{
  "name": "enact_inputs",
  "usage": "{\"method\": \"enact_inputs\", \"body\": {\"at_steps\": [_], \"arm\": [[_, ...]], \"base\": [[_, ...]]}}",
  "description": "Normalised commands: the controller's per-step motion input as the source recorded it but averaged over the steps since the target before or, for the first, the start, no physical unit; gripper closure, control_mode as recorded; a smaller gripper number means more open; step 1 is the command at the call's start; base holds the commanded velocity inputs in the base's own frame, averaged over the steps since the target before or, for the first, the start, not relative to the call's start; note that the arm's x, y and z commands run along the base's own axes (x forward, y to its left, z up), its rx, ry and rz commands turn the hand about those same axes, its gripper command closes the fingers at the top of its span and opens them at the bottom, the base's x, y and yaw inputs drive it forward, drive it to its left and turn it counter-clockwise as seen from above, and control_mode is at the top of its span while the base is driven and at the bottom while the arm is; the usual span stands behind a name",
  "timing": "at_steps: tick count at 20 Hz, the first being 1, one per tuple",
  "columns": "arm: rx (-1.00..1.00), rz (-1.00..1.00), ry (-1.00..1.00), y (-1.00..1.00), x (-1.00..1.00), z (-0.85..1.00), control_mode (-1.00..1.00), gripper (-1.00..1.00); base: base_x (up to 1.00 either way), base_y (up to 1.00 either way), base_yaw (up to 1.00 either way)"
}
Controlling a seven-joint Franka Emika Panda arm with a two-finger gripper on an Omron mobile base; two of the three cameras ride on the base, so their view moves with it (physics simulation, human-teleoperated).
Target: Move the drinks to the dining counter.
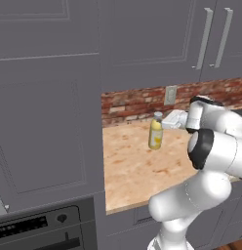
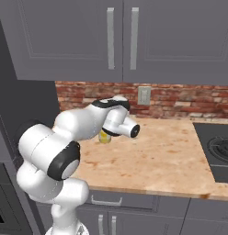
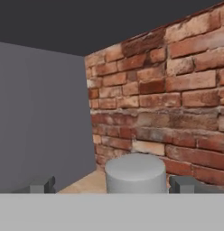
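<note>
- The yellow bottle [image 1: 155, 133] with a pale cap [image 1: 157, 116] stands upright on the light wood counter [image 1: 137, 171], just right of the centre of the left base frame, near the brick backsplash [image 1: 132, 103].
- In the right base frame only the foot of the yellow bottle [image 2: 105, 137] shows, just left of centre, below the arm's wrist; the white arm covers the rest.
- The tool [image 3: 114, 184] is at the bottom of the hand frame, its two dark fingertips [image 3: 41, 186] spread wide to either side of the pale cap [image 3: 135, 173].
- The cap sits between the fingertips with a gap on each side; the tool is wide open and has hold of nothing.
- In the left base frame the arm's white hand [image 1: 174, 119] reaches in from the right at cap height, just beside the bottle's top; I cannot tell from there whether it touches.
- A wall outlet [image 1: 170, 94] sits on the brick, above and right of the bottle in the left base frame.
- Grey wall cabinets [image 2: 120, 36] with long bar handles fill the top of the right base frame.
- A dark cooktop [image 2: 217, 150] is set into the counter at the right edge of the right base frame, well apart from the bottle.
- A tall grey cabinet panel [image 1: 45, 107] takes up the left half of the left base frame, with an oven front [image 1: 40, 227] at the lower left.
- In the hand frame a grey wall [image 3: 41, 117] on the left meets the brick at a corner behind the cap.
</note>
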Motion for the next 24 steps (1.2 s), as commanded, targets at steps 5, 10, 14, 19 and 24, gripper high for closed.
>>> {"method": "enact_inputs", "body": {"at_steps": [5,10,14,19,24], "arm": [[0.05,0.00,0.02,0.00,0.13,-0.24,-1.00,-1.00],[0.06,0.00,0.02,-0.03,0.09,-0.22,-1.00,-1.00],[0.02,0.00,0.00,0.00,0.21,-0.12,-1.00,-1.00],[0.00,0.00,0.00,0.00,0.23,0.00,-1.00,-1.00],[0.00,0.00,0.00,0.00,0.08,0.00,-1.00,-1.00]], "base": [[0.00,0.00,0.00],[0.00,0.00,0.00],[0.00,0.00,0.00],[0.00,0.00,0.00],[0.00,0.00,0.00]]}}
